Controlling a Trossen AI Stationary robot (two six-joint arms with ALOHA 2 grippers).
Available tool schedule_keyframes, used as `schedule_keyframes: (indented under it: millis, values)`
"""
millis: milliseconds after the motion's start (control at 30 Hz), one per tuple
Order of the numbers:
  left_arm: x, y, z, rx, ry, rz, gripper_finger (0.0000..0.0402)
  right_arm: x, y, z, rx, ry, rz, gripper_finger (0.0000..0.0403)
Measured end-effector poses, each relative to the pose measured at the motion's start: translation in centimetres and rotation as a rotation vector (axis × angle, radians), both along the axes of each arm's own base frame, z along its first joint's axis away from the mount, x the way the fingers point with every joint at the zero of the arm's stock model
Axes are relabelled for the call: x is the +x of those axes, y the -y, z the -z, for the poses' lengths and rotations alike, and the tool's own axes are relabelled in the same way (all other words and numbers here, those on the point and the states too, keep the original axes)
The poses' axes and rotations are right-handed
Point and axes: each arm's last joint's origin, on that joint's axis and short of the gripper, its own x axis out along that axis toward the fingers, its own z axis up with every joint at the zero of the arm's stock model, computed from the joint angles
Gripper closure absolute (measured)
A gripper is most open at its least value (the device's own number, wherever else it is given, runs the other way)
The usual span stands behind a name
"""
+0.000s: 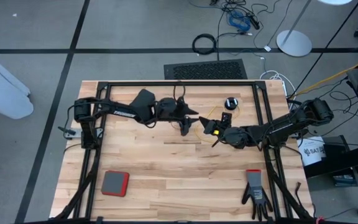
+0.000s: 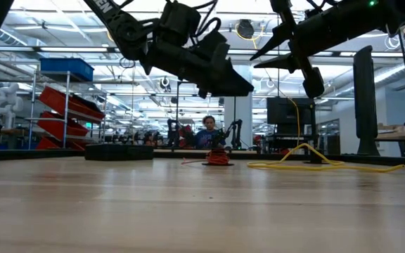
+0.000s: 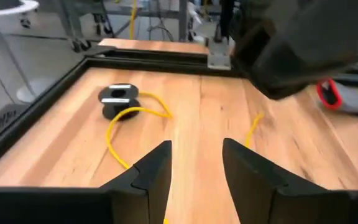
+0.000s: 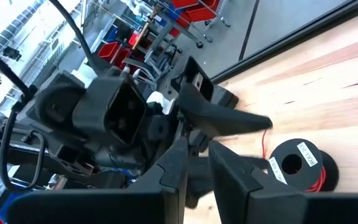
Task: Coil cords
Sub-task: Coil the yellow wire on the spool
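A black reel (image 1: 230,102) (image 3: 120,102) lies flat on the table's far right part, and its yellow cord (image 3: 135,118) loops loosely beside it. A second black reel (image 4: 297,163) (image 2: 218,158), with a reddish cord, rests on the wood below my left gripper. My left gripper (image 1: 190,121) (image 3: 194,168) hangs open above mid-table, pointing right, with nothing between its fingers. My right gripper (image 1: 211,127) (image 2: 262,56) faces it from the right with its fingers nearly together. A yellow strand (image 2: 297,119) runs down from it to the table. My right gripper appears shut on the yellow cord (image 1: 216,127) and is level, pointing toward the table's left. Its own fingers hide the place of contact. Below it the cord hangs slack, and the rest (image 2: 315,165) lies in loose loops on the table.
A red and grey pad (image 1: 115,182) lies near the front left and a black glove (image 1: 255,193) near the front right. A black frame rail (image 1: 179,84) runs along the table's far edge and sides. A person sits far behind the table in the low view.
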Motion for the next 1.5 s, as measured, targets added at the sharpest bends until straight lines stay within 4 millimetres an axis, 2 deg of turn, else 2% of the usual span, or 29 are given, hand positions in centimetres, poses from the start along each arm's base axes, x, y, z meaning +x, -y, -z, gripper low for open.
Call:
schedule_keyframes:
  millis: [267, 433, 500, 667, 800, 933, 1033, 1267, 1500]
  values:
    - [0.5, 1.7, -0.7, 0.052, 0.076, 0.054, 0.0252, 0.0, 0.0, 0.0, 0.0, 0.0, 0.0, 0.0348]
    - [0.5, 2.4, -0.3, 0.069, 0.029, 0.081, 0.0252, 0.0, 0.0, 0.0, -0.004, 0.0, 0.001, 0.0348]
    - [0.5, 2.6, -0.1, 0.07, 0.008, 0.087, 0.0252, -0.1, 0.2, 0.1, -0.083, -0.079, 0.017, 0.0348]
    - [0.4, 2.6, 0.0, 0.068, -0.004, 0.087, 0.0252, -0.6, 0.3, 1.7, -0.358, -0.471, -0.066, 0.0348]
    - [0.4, 2.7, 0.2, 0.088, -0.023, 0.097, 0.0252, -0.9, 0.2, 2.6, -0.376, -0.577, -0.15, 0.0348]
    - [0.4, 2.8, 0.3, 0.087, -0.037, 0.1, 0.0252, -1.3, 0.5, 3.0, -0.5, -0.733, -0.154, 0.0348]
    - [0.3, 2.9, 0.4, 0.097, -0.044, 0.107, 0.0252, -1.2, 0.8, 2.9, -0.523, -0.75, -0.121, 0.0348]
    - [-0.1, 3.1, 1.2, 0.1, -0.069, 0.106, 0.0252, -0.4, 1.0, 1.6, -0.528, -0.612, -0.104, 0.0348]
    - [0.0, 3.1, 2.6, 0.094, -0.104, 0.108, 0.0252, -0.4, 1.3, 1.6, -0.601, -0.688, -0.109, 0.0348]
